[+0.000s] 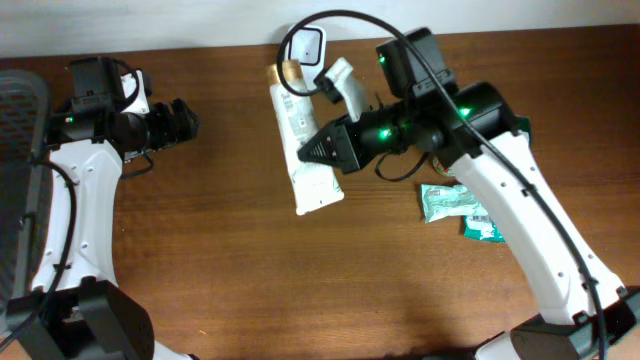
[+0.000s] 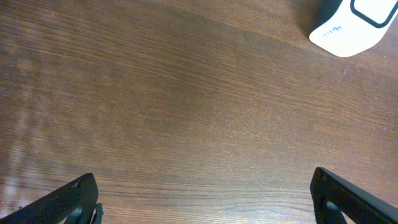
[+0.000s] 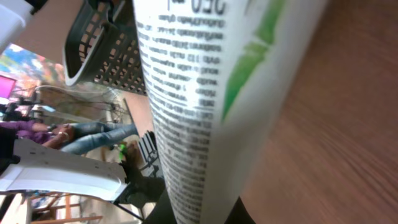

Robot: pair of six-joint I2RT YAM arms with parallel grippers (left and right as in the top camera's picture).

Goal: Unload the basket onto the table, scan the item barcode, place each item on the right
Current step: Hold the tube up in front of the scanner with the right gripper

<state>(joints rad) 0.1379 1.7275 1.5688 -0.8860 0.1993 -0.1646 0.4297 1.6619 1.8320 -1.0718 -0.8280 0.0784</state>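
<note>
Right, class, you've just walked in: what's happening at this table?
The right pincer is shut on a white plastic tube with green print, close beside the white handheld scanner. The left pincer hangs open over the brown wooden table, holding nothing. Teal packets lie untouched near the right arm.

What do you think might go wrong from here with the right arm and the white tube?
The right gripper is shut on the white tube around its middle, so the tube may sag or slip. The scanner lies close by the tube's capped end; a swing could knock it.
</note>
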